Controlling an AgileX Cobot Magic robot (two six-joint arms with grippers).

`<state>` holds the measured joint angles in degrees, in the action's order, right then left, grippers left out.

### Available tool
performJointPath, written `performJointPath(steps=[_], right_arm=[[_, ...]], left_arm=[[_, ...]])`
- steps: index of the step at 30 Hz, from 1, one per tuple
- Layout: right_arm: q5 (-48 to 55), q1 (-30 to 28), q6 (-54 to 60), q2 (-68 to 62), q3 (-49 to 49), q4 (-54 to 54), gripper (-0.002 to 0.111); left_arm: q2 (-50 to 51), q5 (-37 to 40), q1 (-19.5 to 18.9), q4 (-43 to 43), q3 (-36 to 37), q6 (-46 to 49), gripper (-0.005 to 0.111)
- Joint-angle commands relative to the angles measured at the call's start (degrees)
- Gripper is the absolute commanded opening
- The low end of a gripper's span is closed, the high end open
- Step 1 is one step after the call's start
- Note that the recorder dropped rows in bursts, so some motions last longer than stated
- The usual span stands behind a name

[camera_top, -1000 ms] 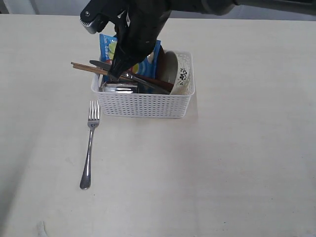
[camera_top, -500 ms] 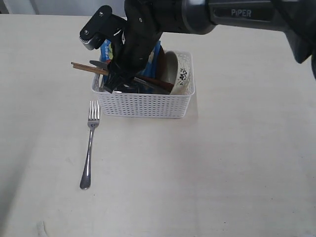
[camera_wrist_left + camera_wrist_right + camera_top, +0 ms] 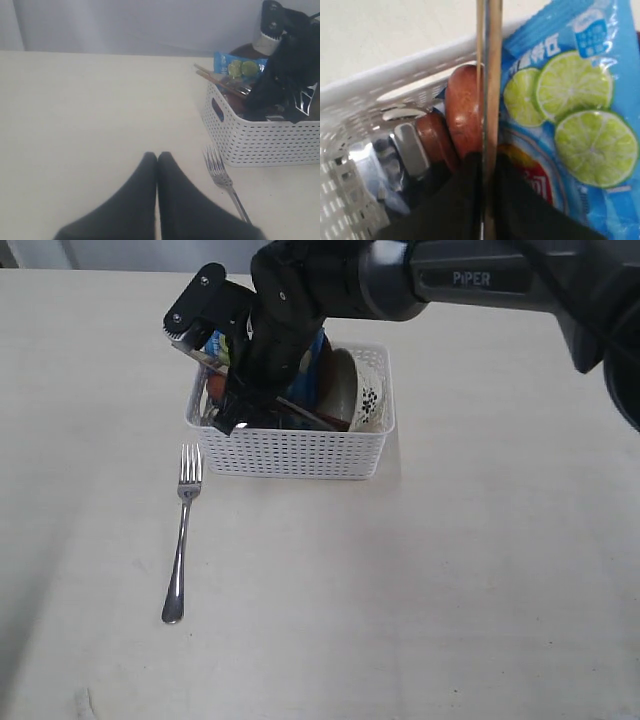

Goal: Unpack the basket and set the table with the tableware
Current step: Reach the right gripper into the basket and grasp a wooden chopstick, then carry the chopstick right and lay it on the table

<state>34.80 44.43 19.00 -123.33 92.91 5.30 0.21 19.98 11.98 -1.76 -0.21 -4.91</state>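
Only the steel fork lies out on the pale cream table, just in front of the left end of the white lattice plastic basket. The rest sits inside the basket: the white bowl with dark floral marks, the brown round plate beside it, the reddish-brown spoon and the blue lime-print chip bag. The right tool reaches into the basket's left end, its jaws nearly together and pinched on the pair of wooden chopsticks, probably the next piece out. The left tool hovers over bare table near the fork, jaws pressed together, holding nothing. The task looks barely begun: one piece placed, most yet to unpack.
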Motion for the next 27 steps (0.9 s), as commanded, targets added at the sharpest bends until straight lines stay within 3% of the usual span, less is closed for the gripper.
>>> performJointPath(steps=[1, 27], right_arm=[[1.50, -0.32, -0.15, 2.98, -0.20, 0.19, 0.000], [9.36, -1.04, -4.01, 16.42, 3.78, 1.03, 0.000]], left_arm=[[-0.21, -0.12, 0.26, 0.05, 0.21, 0.17, 0.000], [-0.21, -0.12, 0.26, 0.05, 0.21, 0.17, 0.000]])
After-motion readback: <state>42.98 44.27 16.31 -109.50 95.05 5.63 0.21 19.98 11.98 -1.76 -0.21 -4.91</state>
